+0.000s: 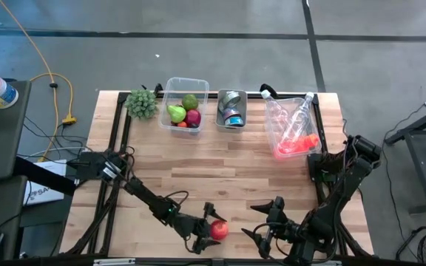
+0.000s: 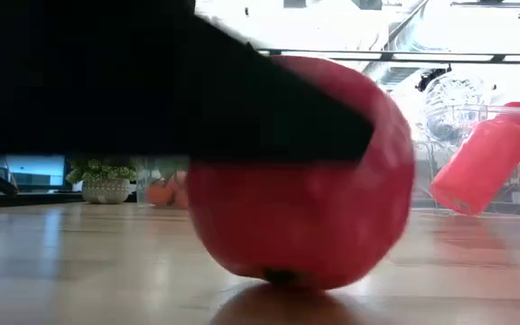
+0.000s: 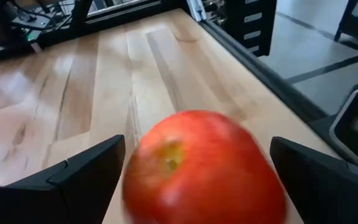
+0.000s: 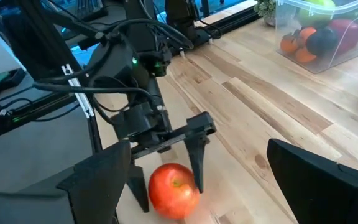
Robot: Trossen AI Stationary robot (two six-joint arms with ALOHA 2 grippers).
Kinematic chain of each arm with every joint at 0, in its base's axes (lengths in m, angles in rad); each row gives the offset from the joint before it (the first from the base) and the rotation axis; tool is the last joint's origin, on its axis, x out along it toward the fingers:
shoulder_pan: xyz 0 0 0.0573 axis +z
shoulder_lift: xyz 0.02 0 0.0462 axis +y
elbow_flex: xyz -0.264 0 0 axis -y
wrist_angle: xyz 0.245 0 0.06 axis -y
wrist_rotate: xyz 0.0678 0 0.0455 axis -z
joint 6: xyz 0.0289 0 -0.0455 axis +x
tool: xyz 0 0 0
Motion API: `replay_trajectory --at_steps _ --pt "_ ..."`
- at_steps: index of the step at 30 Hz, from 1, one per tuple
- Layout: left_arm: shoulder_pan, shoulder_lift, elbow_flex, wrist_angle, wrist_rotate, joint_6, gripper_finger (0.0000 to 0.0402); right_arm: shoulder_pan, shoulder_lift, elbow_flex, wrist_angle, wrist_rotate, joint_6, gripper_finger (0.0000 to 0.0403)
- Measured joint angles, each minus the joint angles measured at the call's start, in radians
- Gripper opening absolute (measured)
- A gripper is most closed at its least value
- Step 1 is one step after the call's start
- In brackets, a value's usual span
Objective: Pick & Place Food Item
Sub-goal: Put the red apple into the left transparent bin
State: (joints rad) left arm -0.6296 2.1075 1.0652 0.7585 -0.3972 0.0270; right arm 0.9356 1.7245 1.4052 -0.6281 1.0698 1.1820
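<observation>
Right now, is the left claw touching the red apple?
Apart. The left wrist view shows the red apple between the fingers of the open left claw, which straddles it. The right claw waits nearby.

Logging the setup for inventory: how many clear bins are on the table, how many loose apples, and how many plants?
Clear bins: 2 (fruit bin, bottle bin)
Loose apples: 1 (apple between the left gripper's fingers)
Plants: 1 (plant)
Total: 4
</observation>
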Motion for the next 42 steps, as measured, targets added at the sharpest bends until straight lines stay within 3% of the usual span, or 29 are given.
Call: replay_trajectory --at_steps 9,18,28,33,37,42 --pt "0.040 0.022 0.000 -0.097 0.005 -0.061 0.0381 0.000 0.000 0.000 0.000 0.000 -0.006 0.0366" --pt "0.040 0.034 0.000 -0.093 0.027 -0.060 0.0285 0.000 0.000 0.000 -0.003 -0.003 -0.008 0.0366" --pt "0.040 0.021 -0.001 -0.091 -0.002 -0.078 0.0286 0.000 0.000 0.000 -0.004 -0.004 -0.008 0.0366" --pt "0.041 -0.086 -0.001 -0.208 0.000 -0.138 0.0282 0.000 0.000 0.000 -0.004 -0.024 -0.009 0.0366" --pt "0.066 -0.224 -0.001 -0.442 0.003 -0.186 0.0282 0.000 0.000 0.000 -0.003 -0.030 -0.032 0.0366" --pt "0.126 -0.450 -0.001 -0.744 -0.002 -0.363 0.0282 0.000 0.000 0.000 -0.004 -0.031 -0.082 0.0366"
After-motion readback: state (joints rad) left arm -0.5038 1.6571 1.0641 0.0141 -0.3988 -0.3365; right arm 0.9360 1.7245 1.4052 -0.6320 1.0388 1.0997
